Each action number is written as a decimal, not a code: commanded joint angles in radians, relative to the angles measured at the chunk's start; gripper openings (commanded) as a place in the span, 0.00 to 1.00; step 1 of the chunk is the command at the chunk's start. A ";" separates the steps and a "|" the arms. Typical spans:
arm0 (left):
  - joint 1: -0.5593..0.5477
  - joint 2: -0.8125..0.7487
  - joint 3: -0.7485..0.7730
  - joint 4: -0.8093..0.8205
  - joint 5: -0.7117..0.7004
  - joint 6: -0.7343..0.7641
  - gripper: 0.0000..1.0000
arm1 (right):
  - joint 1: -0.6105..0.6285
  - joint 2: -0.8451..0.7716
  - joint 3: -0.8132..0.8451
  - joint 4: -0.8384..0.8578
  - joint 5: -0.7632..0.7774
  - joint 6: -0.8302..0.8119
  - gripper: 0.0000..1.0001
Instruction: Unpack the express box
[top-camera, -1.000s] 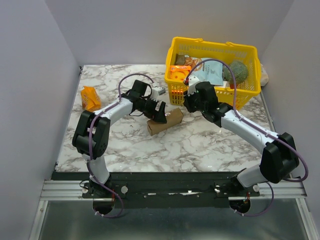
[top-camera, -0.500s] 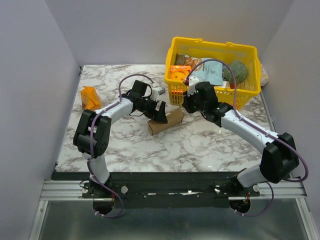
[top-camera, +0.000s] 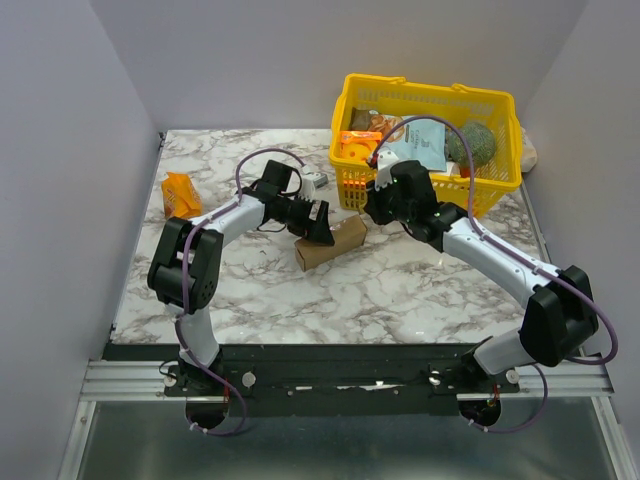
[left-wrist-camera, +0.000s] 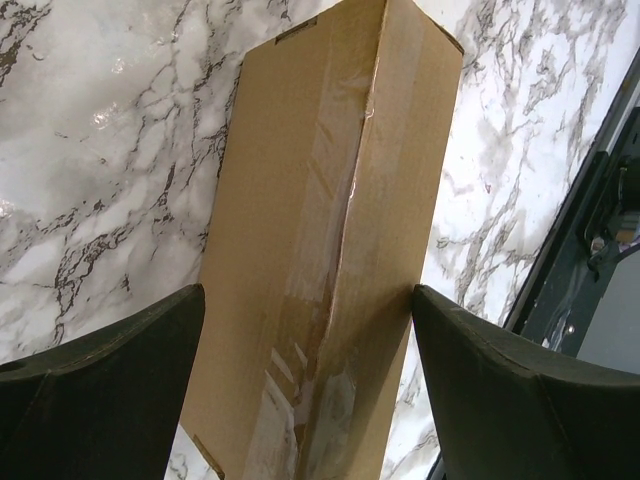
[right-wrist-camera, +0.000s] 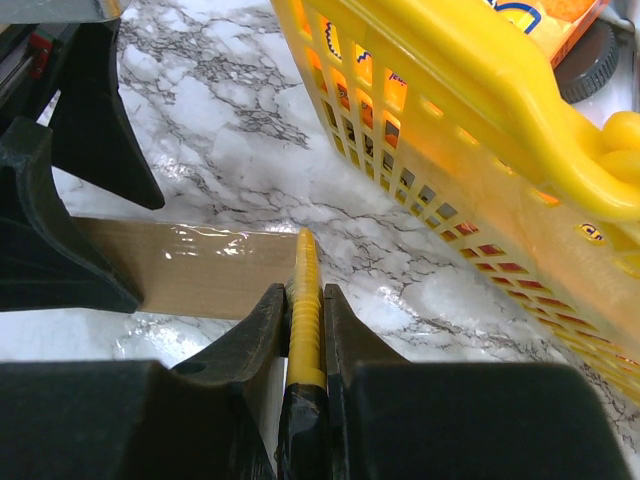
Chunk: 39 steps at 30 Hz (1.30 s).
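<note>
The left hand (left-wrist-camera: 307, 290) stands wide astride the brown cardboard express box (left-wrist-camera: 340, 130) on the marble bench (top-camera: 400, 290). The right hand (right-wrist-camera: 303, 300) grips a thin yellow tool (right-wrist-camera: 305, 250) at the box's right end.

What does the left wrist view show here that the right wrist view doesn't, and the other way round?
Only the left wrist: the whole top of the box with its taped seam running along it, and one long side.

Only the right wrist: the yellow basket, and the right gripper shut on a thin yellow tool whose tip is near the box's end.

Both: the box on the marble table, and the left gripper with a finger at each side of it. Whether those fingers press, I cannot tell.
</note>
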 joint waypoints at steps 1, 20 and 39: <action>0.004 0.033 0.002 0.008 -0.012 0.001 0.92 | 0.007 0.005 0.019 -0.016 0.009 -0.006 0.00; 0.007 0.061 0.009 0.028 -0.006 -0.036 0.88 | 0.007 0.041 0.060 -0.094 -0.007 -0.029 0.00; 0.018 0.079 0.013 0.048 0.029 -0.065 0.82 | 0.007 0.016 0.065 -0.057 0.066 -0.048 0.01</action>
